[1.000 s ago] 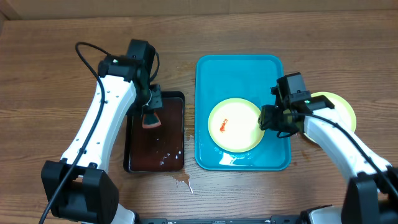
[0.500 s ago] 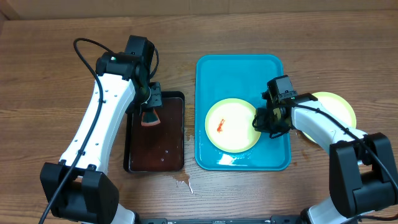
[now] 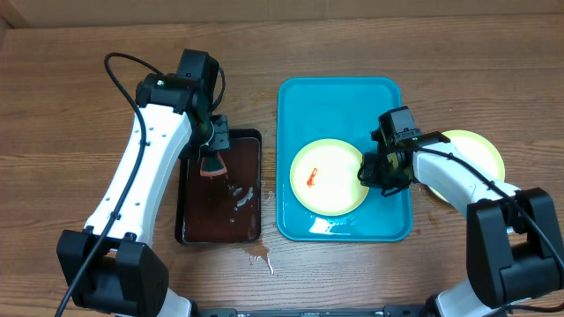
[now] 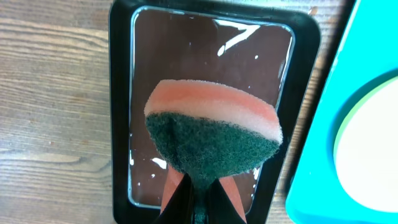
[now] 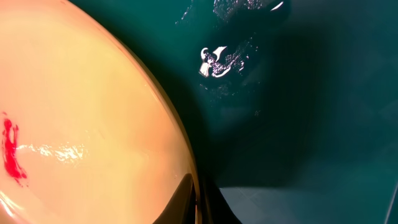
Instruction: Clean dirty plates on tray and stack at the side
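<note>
A pale yellow-green plate [image 3: 328, 177] with a red smear [image 3: 312, 179] lies on the turquoise tray [image 3: 339, 106]. My right gripper [image 3: 363, 173] is shut on that plate's right rim. In the right wrist view the jaws [image 5: 198, 199] pinch the rim of the plate [image 5: 81, 112] over the wet tray [image 5: 298, 93]. A second yellow-green plate [image 3: 476, 151] rests on the table right of the tray, partly under my right arm. My left gripper [image 3: 212, 158] is shut on an orange and green sponge [image 4: 214, 134], held above the dark tray [image 3: 220, 211].
The dark tray [image 4: 121, 124] holds a film of water with bright droplets. A small spill [image 3: 258, 257] marks the wood in front of it. The turquoise tray's edge [image 4: 323, 155] lies close to the dark tray's right side.
My right gripper moved down to the plate's right rim and shut on it, and the plate slid slightly left. Fresh drops show in the dark tray under the sponge.
</note>
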